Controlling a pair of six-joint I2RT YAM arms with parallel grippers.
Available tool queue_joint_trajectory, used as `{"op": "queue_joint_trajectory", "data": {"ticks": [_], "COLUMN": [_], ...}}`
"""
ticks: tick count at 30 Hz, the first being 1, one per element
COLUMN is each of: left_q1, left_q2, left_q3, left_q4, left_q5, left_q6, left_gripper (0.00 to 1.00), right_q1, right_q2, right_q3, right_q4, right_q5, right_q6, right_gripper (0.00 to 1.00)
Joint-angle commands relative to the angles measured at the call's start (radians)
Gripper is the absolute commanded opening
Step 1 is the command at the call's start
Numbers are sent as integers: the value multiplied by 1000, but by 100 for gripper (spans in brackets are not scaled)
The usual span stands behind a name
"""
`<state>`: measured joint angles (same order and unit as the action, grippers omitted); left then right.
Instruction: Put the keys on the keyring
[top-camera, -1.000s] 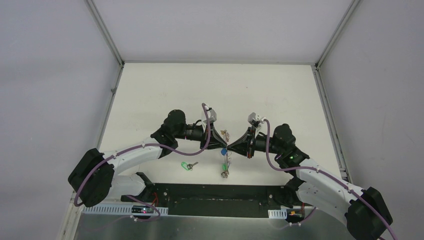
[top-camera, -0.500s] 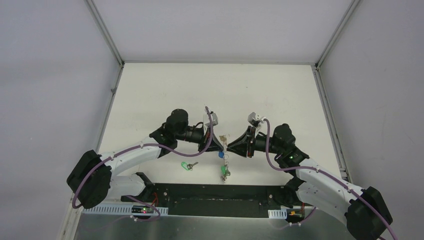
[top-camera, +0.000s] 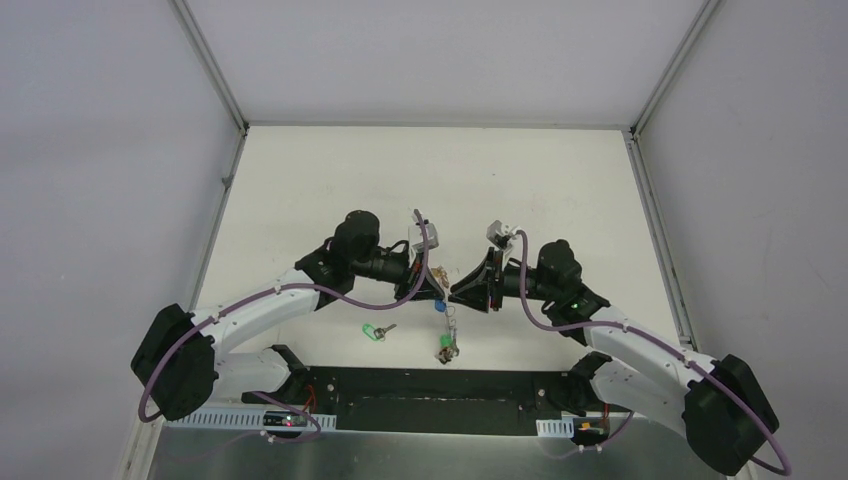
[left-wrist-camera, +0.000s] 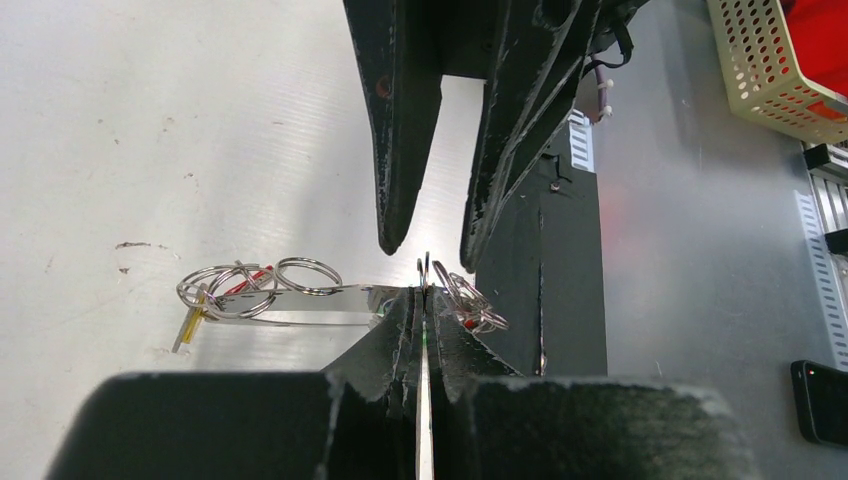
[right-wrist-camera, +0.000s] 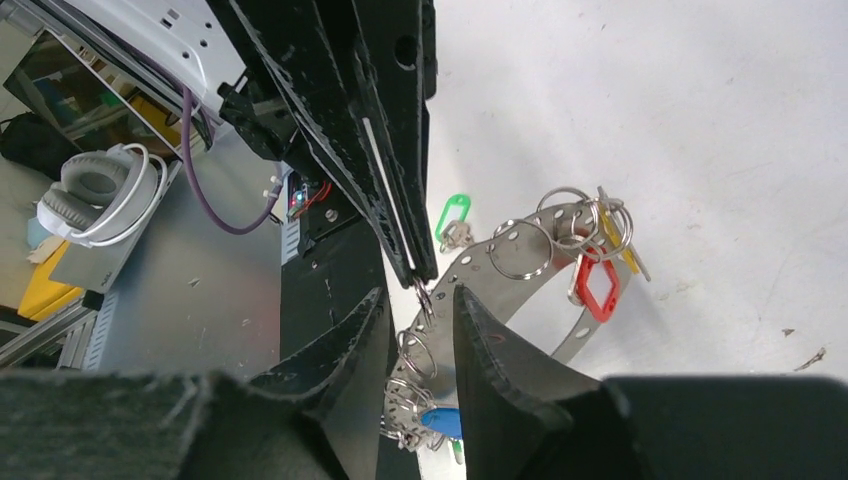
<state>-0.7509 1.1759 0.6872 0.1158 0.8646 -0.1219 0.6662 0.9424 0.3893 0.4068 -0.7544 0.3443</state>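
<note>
The left gripper (top-camera: 438, 288) is clenched on the keyring (right-wrist-camera: 520, 248) over the table (top-camera: 300, 200), toward its near edge. The right gripper (right-wrist-camera: 420, 298) stands released, 1 finger either side of the pinched ring. The blue-tagged key (right-wrist-camera: 440, 421) hangs among the rings — the green-tagged key (top-camera: 373, 331) lies apart, nearer the left edge.

- From the top view, the keyring (top-camera: 450, 325) is too small to tell its single rings apart.
- In the right wrist view, the blue-tagged key (right-wrist-camera: 440, 422) at the keyring's lower end is half hidden by the right gripper (right-wrist-camera: 420, 292).
- The green-tagged key (right-wrist-camera: 455, 218) lies behind the keyring, its blade partly covered.
- In the left wrist view, the left gripper (left-wrist-camera: 424, 298) hides the keyring's middle.
</note>
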Motion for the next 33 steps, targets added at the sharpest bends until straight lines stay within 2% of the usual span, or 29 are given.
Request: {"op": "queue_joint_trajectory", "data": {"ticks": [1, 6, 10, 13, 18, 21, 26, 28, 33], "left_q1": [4, 3, 0, -1, -2, -2, -1, -2, -2], "left_q2": [-29, -17, -5, -2, -20, -52, -142, -174, -242], "left_q3": [62, 69, 73, 70, 66, 61, 21, -2, -100], "left_q4": [-8, -5, -5, -6, -27, -47, -48, -28, 137], "left_q5": [13, 23, 33, 36, 17, -19, -81, -98, -115], "left_q6": [33, 29, 29, 30, 37, 51, 74, 74, 50], "left_gripper": [0, 0, 0, 0, 1, 17, 29, 32, 33], "right_q1": [-1, -1, 0, 1, 0, 0, 0, -1, 0], "right_q2": [31, 75, 95, 103, 88, 58, -6, -28, -63], "right_q3": [42, 43, 45, 49, 39, 26, 11, 4, -22], "right_q4": [51, 103, 139, 152, 153, 153, 153, 162, 240], "right_q5": [-40, -82, -97, -111, -103, -76, -21, -3, 33], "right_q6": [-20, -3, 13, 15, 18, 23, 23, 25, 50], "right_gripper": [31, 19, 17, 0, 0, 0, 0, 0, 0]}}
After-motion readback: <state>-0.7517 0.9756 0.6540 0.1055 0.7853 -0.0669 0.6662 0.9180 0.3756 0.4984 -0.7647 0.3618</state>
